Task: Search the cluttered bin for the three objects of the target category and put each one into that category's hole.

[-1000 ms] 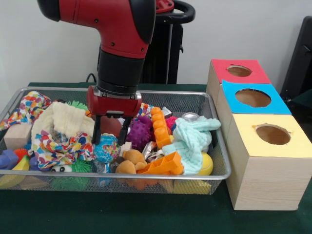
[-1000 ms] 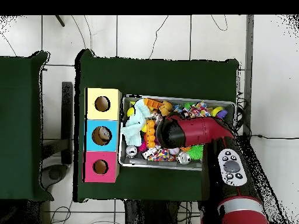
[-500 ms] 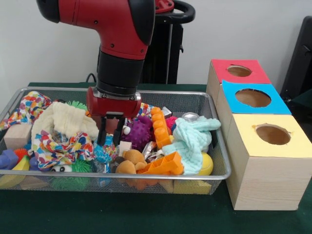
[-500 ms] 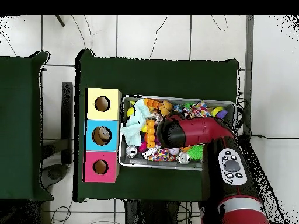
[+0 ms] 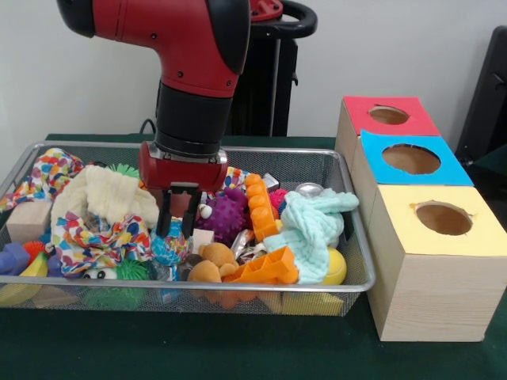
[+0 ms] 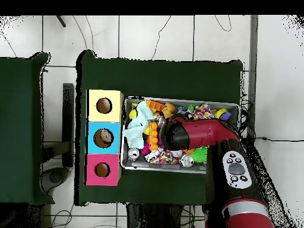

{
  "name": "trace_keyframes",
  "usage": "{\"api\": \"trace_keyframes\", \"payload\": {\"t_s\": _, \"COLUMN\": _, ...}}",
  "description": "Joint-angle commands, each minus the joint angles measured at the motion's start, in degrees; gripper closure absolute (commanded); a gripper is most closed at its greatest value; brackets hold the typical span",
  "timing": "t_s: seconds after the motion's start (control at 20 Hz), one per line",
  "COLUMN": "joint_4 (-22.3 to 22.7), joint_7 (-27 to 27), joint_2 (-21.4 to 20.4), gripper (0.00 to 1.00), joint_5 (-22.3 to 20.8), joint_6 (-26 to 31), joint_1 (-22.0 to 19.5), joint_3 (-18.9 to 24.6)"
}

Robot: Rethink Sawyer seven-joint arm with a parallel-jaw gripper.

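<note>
between the partly closed jaws of the gripper (image 5: 177,228) sits a blue patterned ball (image 5: 180,204), which could slip free among the clutter.

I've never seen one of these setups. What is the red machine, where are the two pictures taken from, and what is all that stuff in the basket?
The red and black machine is a robot arm. Its grasping part, the tool, hangs down into a wire mesh bin on a green table. One picture is taken from across the table, facing the robot; the other looks straight down from above.

The bin is crowded with toys and cloths: a purple spiky ball, an orange plastic piece, a pale green cloth, a cream cloth and a small teddy, among others.

Beside the bin stand three wooden boxes, each with a round hole: red top, blue top, yellow top.

The tool's fingers are close together around something blue, but I cannot tell what it is.
</note>
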Motion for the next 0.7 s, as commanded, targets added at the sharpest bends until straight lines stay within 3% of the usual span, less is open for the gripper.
{"api": "trace_keyframes", "payload": {"t_s": 0.05, "joint_4": 0.8, "joint_7": -1.5, "joint_2": 4.2, "gripper": 1.00, "joint_5": -1.2, "joint_6": 5.1, "joint_1": -1.2, "joint_3": 3.2}}
{"api": "trace_keyframes", "payload": {"t_s": 0.45, "joint_4": 6.1, "joint_7": -5.1, "joint_2": -0.8, "gripper": 1.00, "joint_5": 1.9, "joint_6": 7.6, "joint_1": -6.2, "joint_3": 8.3}}
{"api": "trace_keyframes", "payload": {"t_s": 0.7, "joint_4": 6.5, "joint_7": -5.2, "joint_2": -2.6, "gripper": 1.00, "joint_5": 3.3, "joint_6": 10.0, "joint_1": -7.3, "joint_3": 10.1}}
